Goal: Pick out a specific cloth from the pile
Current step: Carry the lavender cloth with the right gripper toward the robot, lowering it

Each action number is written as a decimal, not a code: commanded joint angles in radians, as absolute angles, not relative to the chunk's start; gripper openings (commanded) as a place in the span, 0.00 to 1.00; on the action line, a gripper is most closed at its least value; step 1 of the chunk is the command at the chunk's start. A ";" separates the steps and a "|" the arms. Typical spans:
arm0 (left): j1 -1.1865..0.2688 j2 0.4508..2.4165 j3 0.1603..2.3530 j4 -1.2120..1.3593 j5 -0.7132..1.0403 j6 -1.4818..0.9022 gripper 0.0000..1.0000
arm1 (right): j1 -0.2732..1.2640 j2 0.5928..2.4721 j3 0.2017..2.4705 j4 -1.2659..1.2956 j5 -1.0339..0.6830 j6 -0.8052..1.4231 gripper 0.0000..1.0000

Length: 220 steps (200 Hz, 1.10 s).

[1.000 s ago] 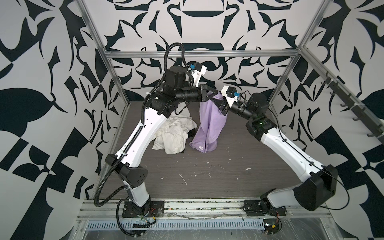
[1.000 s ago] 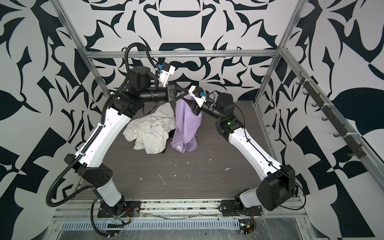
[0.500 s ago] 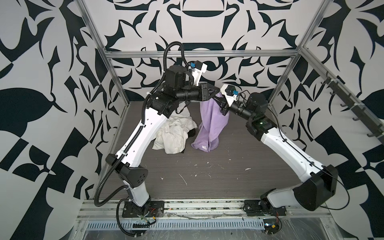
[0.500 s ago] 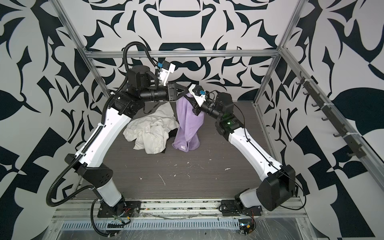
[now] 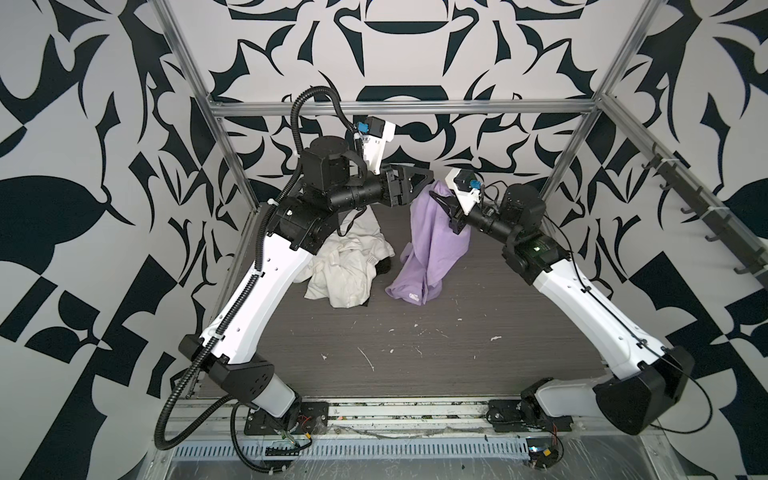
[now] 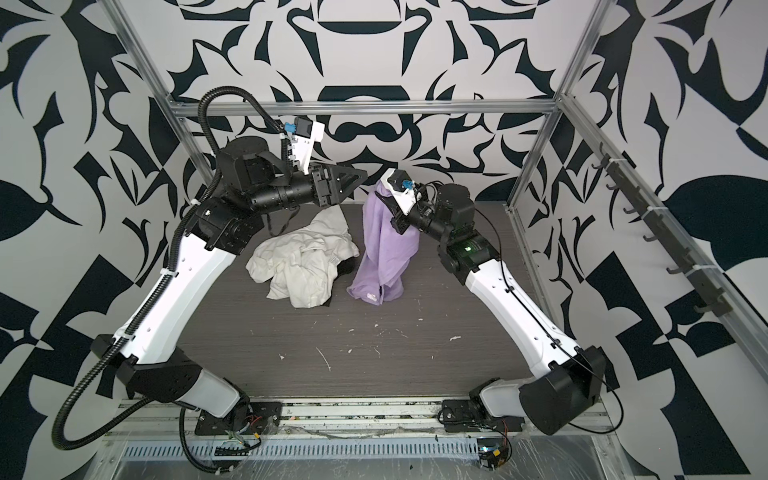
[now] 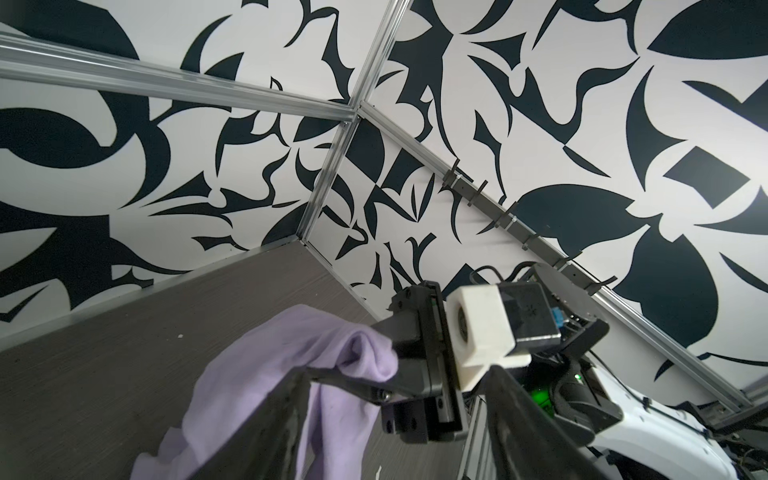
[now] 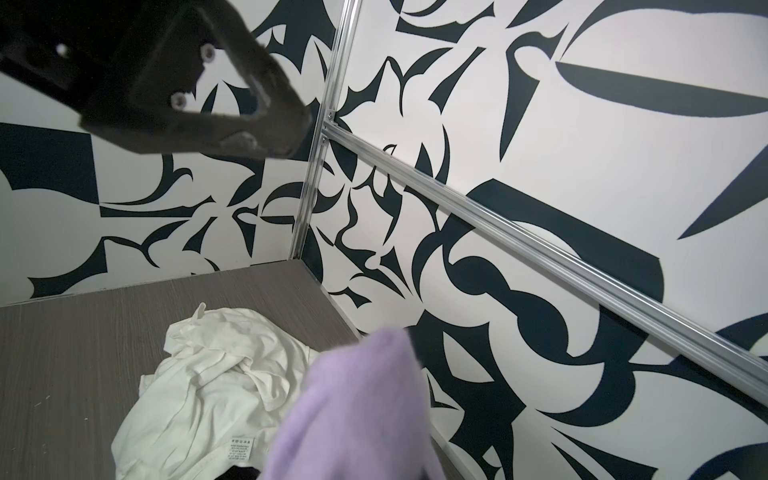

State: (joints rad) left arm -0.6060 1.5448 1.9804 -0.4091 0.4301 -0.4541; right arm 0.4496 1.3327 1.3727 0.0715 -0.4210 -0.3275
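The lilac cloth (image 5: 430, 241) (image 6: 382, 249) hangs from my right gripper (image 5: 441, 198) (image 6: 384, 200), which is shut on its top fold. Its lower end, with a white tag (image 5: 413, 296), is bunched on the table. In the left wrist view the right gripper (image 7: 357, 353) pinches the cloth (image 7: 266, 374). My left gripper (image 5: 424, 183) (image 6: 353, 185) (image 7: 399, 370) stands open just left of that grip, holding nothing. The pile (image 5: 349, 266) (image 6: 299, 266) (image 8: 199, 395), mostly off-white with a black piece (image 5: 384, 266), lies left of the cloth. In the right wrist view the cloth (image 8: 357, 407) hides the right jaws.
The grey table (image 5: 415, 365) carries white specks near its front. A rail of hooks (image 5: 706, 216) runs along the right wall. Metal frame posts (image 5: 232, 166) stand at the back corners. The left arm's lower link (image 5: 266, 291) passes close to the pile.
My left gripper has opened, let go of the cloth's top and drawn slightly back to the left. The right gripper closed on the cloth, which now hangs from it alone.
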 commanded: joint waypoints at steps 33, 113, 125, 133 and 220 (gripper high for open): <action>-0.581 1.476 1.893 -0.342 0.404 -0.436 0.75 | 0.449 1.256 1.481 0.005 -0.452 -0.346 0.00; -0.565 1.386 1.754 -0.285 0.346 -0.414 0.98 | 0.449 1.160 1.446 -0.043 -0.568 -0.271 0.00; -0.563 1.377 1.743 -0.283 0.341 -0.412 0.99 | 0.449 1.154 1.438 -0.036 -0.598 -0.250 0.00; -0.563 1.373 1.738 -0.284 0.338 -0.410 0.99 | 0.448 1.151 1.429 -0.024 -0.614 -0.237 0.00; -0.563 1.368 1.705 -0.275 0.319 -0.407 0.99 | 0.372 1.225 1.335 0.113 -0.717 -0.123 0.00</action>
State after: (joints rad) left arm -0.5667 1.3800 1.7081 -0.2955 0.3283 -0.4183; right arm 0.4126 1.2190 1.3476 -0.0254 -0.6621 -0.1875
